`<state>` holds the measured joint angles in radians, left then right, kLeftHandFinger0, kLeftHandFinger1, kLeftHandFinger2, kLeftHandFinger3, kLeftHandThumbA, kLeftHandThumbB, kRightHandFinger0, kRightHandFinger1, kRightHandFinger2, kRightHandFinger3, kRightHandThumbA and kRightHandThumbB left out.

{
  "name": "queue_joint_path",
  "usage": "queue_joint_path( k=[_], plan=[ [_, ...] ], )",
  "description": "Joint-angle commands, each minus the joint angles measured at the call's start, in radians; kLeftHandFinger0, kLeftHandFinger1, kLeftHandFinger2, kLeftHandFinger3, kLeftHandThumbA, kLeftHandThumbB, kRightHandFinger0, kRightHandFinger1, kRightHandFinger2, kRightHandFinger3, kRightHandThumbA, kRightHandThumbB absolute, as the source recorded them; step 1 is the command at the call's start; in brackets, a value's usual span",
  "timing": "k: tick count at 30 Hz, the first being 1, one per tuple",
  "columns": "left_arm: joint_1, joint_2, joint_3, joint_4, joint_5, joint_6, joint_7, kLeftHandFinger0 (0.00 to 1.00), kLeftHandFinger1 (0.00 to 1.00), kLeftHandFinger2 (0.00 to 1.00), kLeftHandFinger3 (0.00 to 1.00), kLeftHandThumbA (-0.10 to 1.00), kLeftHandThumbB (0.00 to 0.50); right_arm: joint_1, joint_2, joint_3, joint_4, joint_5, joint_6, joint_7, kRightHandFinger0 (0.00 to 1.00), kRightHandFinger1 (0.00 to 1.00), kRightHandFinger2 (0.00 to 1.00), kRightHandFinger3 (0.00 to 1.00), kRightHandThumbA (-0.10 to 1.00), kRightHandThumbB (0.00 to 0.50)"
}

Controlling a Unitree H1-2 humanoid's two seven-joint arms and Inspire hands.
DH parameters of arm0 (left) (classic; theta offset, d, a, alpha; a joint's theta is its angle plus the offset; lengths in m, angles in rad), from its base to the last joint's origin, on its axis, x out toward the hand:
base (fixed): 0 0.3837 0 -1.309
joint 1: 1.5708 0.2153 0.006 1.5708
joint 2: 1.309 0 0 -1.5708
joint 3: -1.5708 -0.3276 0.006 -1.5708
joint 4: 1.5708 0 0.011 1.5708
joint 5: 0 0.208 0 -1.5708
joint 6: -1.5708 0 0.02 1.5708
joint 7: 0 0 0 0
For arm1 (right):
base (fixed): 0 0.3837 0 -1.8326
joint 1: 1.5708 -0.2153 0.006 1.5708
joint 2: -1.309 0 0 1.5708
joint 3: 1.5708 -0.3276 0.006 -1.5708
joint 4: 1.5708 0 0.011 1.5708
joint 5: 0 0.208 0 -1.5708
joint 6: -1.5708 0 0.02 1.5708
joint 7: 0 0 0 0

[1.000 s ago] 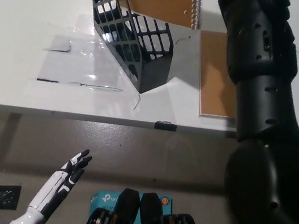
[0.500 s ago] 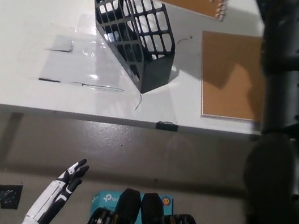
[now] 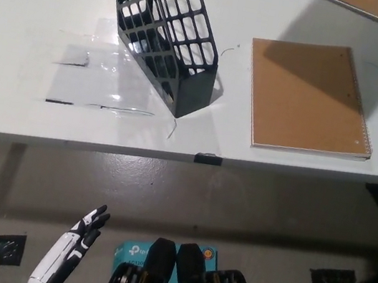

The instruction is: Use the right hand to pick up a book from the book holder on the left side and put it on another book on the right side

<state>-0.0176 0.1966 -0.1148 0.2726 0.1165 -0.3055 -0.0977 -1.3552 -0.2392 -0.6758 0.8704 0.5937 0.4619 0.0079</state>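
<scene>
Because only the head view shows this moment, everything comes from that one picture looking down at the table [image 3: 34,28]. Near its middle stands the black book holder [image 3: 165,32], a wire-grid box that leans, so books can slide in and out of it easily. No book shows inside it.

To the right of the book holder, a brown book [image 3: 307,96] lies flat on the table with its spiral edge on the far side from the holder. It lies flat so another book can rest on top of it.

Up past the book holder, at the top right edge of the picture, a thin slice of a second brown book [image 3: 354,2] shows. It casts a big shadow on the table and on the flat book below, so it looks lifted in the air. I think it is being carried over to go on the flat book.

The black right hand is out of the picture, so I cannot tell what its fingers do.

The white left hand [image 3: 72,253] rests far below the book holder, down under the table edge, with its fingers straight, apart and holding nothing.
</scene>
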Motion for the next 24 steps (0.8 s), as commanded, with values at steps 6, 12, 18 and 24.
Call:
queue_joint_path(
  k=[6, 12, 18, 24],
  plan=[
    [0.015, -0.003, 0.018, -0.005, -0.001, -0.078, 0.015, 1.0, 1.0, 1.0, 1.0, 1.0, 0.196, 0.02, -0.044, 0.0, 0.107, 0.056, -0.009, 0.075, 0.0, 0.19, 0.67, 1.0, -0.1, 0.072],
    [0.012, -0.007, 0.023, -0.003, 0.005, -0.076, 0.021, 1.0, 1.0, 1.0, 1.0, 1.0, 0.2, 0.04, -0.055, 0.11, 0.298, -0.054, -0.122, 0.101, 0.0, 0.14, 0.66, 1.0, -0.1, 0.103],
    [0.015, -0.004, 0.028, -0.012, 0.007, -0.068, 0.021, 1.0, 1.0, 1.0, 1.0, 1.0, 0.197, 0.056, -0.041, 0.169, 0.42, -0.096, -0.213, 0.087, 0.0, 0.19, 0.72, 1.0, -0.1, 0.08],
    [0.011, -0.005, 0.032, -0.023, -0.009, -0.05, 0.01, 1.0, 1.0, 1.0, 1.0, 1.0, 0.219, 0.048, -0.071, 0.21, 0.488, -0.128, -0.256, 0.078, 0.0, 0.21, 0.77, 1.0, -0.1, 0.048]
  ],
)
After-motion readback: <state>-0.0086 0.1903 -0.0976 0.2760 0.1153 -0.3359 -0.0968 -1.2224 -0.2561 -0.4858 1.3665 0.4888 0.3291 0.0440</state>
